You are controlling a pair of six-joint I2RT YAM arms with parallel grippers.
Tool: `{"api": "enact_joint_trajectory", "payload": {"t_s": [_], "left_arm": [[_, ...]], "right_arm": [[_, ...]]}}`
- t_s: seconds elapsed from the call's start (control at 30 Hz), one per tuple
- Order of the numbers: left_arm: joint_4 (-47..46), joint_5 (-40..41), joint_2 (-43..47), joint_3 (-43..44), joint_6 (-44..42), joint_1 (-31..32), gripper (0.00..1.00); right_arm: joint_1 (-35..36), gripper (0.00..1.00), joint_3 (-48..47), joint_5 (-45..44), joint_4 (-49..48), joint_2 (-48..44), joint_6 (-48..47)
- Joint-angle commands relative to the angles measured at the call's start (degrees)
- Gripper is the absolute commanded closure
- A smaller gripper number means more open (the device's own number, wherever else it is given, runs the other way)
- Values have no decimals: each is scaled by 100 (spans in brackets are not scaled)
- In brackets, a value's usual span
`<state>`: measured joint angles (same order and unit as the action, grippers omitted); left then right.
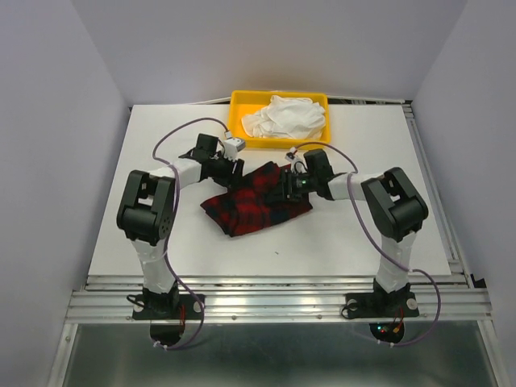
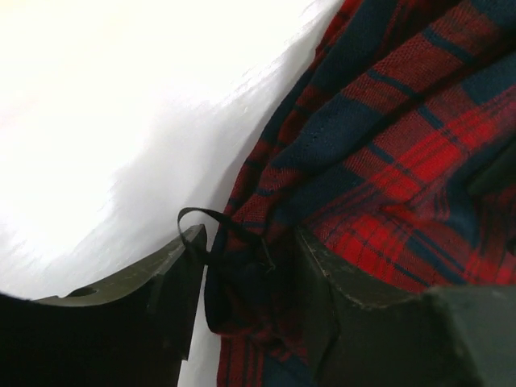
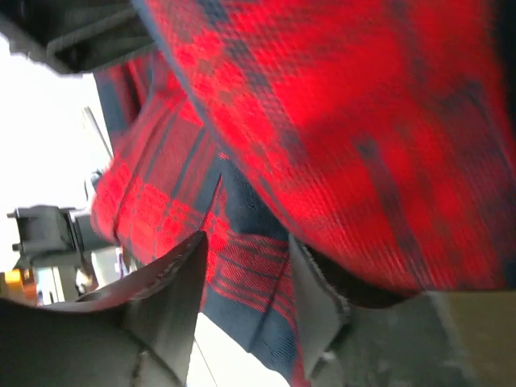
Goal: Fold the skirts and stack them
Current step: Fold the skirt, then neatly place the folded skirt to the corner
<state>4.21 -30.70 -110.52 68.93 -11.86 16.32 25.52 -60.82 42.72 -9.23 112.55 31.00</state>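
A red-and-black tartan skirt (image 1: 251, 208) lies crumpled on the white table between my two arms. My left gripper (image 1: 235, 172) sits at the skirt's far left edge. In the left wrist view its jaws (image 2: 250, 234) stand apart, with the hem of the skirt (image 2: 403, 145) and a thin black loop (image 2: 201, 216) lying loose between them. My right gripper (image 1: 287, 187) is at the skirt's right side. In the right wrist view its jaws (image 3: 248, 242) stand apart, with the skirt (image 3: 339, 105) draped over the right finger and hanging through the gap.
A yellow tray (image 1: 239, 98) stands at the back of the table, with a bunched white cloth garment (image 1: 284, 117) in it. The table's edges run on either side and a metal rail (image 1: 274, 282) runs along the near edge.
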Motion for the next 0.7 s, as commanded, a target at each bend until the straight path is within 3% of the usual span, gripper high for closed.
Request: {"api": "enact_joint_trajectory", "payload": {"t_s": [0.0,0.1,0.13,0.17,0.27,0.3,0.47,0.67], "left_arm": [[-191,608,1415,-476,-36,-85,33],[-105,775,1884,-477,165,-85,32],[-26,767,2007,-477,210,-85,31],[44,758,2199,-477,245,-85,16],[168,767,2517,-582,377,-85,15],[203,776,2570,-599,386,-76,2],[282,1031,2895,-556,386,-76,1],[555,1241,2992,-301,246,-76,1]], "right_arm": [[-29,44,438,-861,-579,48,282],[-29,38,702,-1246,-563,-250,406],[-29,28,781,-1501,-466,-391,398],[-29,26,930,-2008,-291,-679,372],[-29,19,1081,-3048,314,-1224,56],[-29,17,1063,-3346,526,-1305,-41],[-187,15,739,-4655,1702,-1534,-893],[-538,10,202,-5519,3154,-1333,-1878]]}}
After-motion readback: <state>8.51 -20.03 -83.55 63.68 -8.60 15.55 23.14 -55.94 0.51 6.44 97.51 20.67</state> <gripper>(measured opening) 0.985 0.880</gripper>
